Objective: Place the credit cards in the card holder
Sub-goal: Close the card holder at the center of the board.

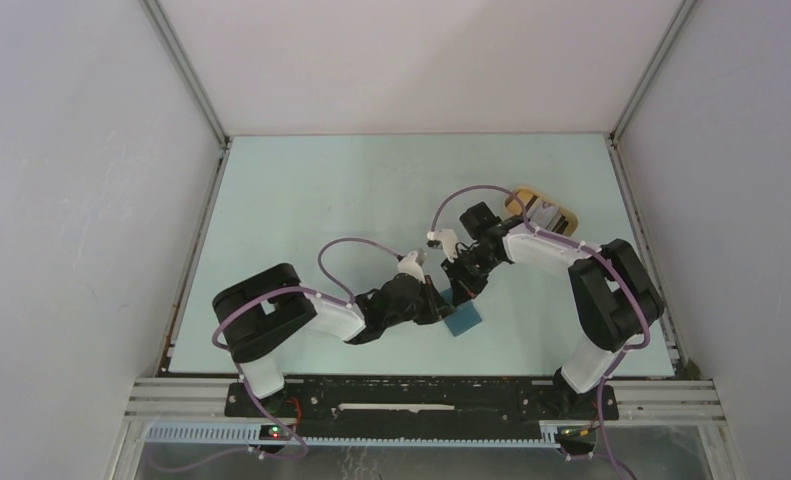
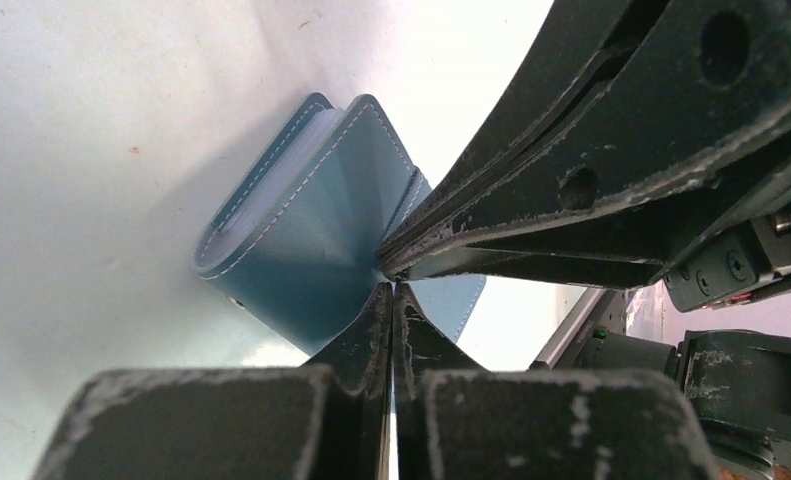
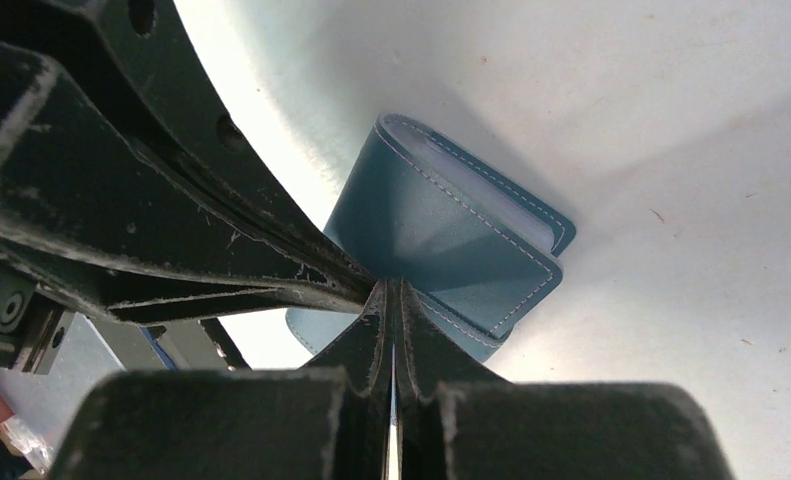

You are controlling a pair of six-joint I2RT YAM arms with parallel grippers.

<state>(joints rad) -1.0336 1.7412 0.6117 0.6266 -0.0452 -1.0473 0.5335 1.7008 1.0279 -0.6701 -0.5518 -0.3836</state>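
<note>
Your left gripper point(image 2: 392, 300) is clamped tight on the card holder point(image 2: 311, 235). Its two fingers press together with only a hairline gap, and the teal leather stays smooth around that pinch. Your right gripper point(image 3: 392, 300) is closed on the card holder in the same way, its tips meeting the leather right beside the left tips, so both grips sit at one spot on the card holder's edge.

The card holder is folded but gaping. Its stitched outer flaps stand apart, and paler layers show between them. You cannot tell from either wrist view whether those layers are pockets or cards.

In the top view the card holder lies over the pale table point(image 1: 301, 220), on the arm-base side of the two sets of tips. You cannot tell whether it rests on the surface or hangs just above it.

Well away from the card holder, toward the far right, lies a tan oval tray point(image 1: 512, 203) with a whitish-grey piece point(image 1: 544, 213) in it, too small to make out as the credit cards
</note>
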